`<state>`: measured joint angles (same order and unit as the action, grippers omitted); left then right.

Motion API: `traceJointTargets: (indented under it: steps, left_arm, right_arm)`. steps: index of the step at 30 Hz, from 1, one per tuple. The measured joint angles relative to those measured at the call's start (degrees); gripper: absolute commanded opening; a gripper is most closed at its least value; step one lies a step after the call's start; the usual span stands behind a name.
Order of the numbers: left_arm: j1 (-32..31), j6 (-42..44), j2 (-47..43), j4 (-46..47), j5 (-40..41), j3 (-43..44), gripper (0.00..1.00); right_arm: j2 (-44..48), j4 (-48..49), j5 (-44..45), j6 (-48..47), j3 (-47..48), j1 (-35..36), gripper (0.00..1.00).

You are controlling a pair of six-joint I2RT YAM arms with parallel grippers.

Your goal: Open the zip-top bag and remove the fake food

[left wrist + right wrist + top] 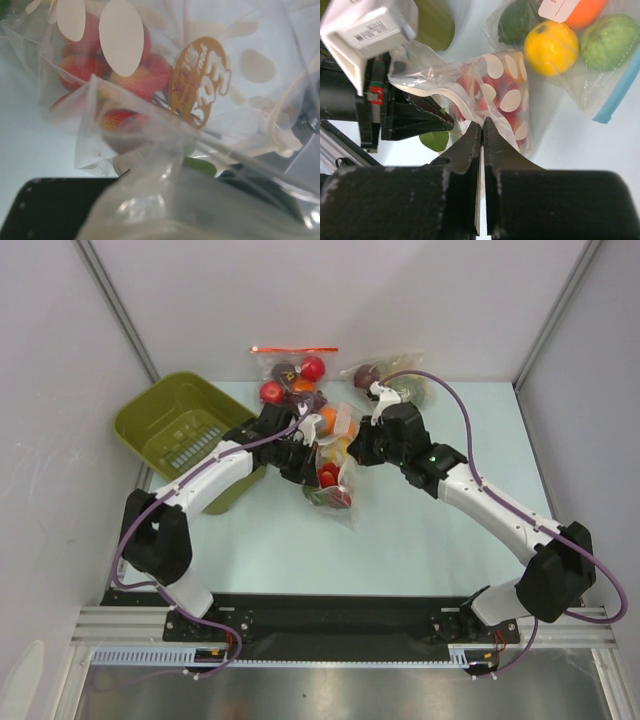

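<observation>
- The zip-top bag [337, 462] is being held up off the pale table [450, 560] at its middle, between the two grippers, with its printed whitish ovals being shown clearly to the right wrist camera [507, 87].
- The right gripper [481, 129] is being kept pinched almost shut, and a thin edge of the bag's plastic is being clamped between its black fingers [465, 150].
- The left gripper [447, 120] is being pressed against the bag's opposite side; its fingers seem to be closed to a point on the white zip strip, though the crumpled plastic is partly hiding them.
- The fake food [477, 97] is being carried inside the bag, its red pieces being bunched low with a green piece just below them [125, 80].
- A gold sticker [200, 82] is being displayed on the bag's wall in the left wrist view.
- A green basket [180, 425] is being left at the far left, and a bag with a red zip strip [293, 375] is being left at the far edge, near a clear bag of round fruit [570, 45].
</observation>
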<state>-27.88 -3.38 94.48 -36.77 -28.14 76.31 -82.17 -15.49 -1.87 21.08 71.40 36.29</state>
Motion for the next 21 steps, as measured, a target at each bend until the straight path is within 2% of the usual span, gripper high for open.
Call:
traceJointTargets:
  steps: [16, 17, 20, 21]
  left_arm:
    - [-3.5, 2.1, 0.0, -0.7, 8.5, -0.6, 0.00]
    - [-3.6, 2.4, 0.1, -0.7, 8.8, -0.6, 0.00]
    - [-4.2, 3.1, 0.3, -0.7, 9.5, -0.5, 0.00]
    - [-4.4, 3.4, 0.5, -0.9, 9.6, -0.5, 0.00]
  right_arm:
    - [0.6, 0.8, -3.2, 1.1, 0.0, -3.9, 0.00]
    - [0.7, 0.6, -3.5, 1.1, 0.0, -3.9, 0.02]
    - [1.9, 0.0, -5.3, 0.6, 0.0, -4.0, 0.30]
    - [2.4, -0.2, -6.0, 0.1, 0.0, -4.0, 0.44]
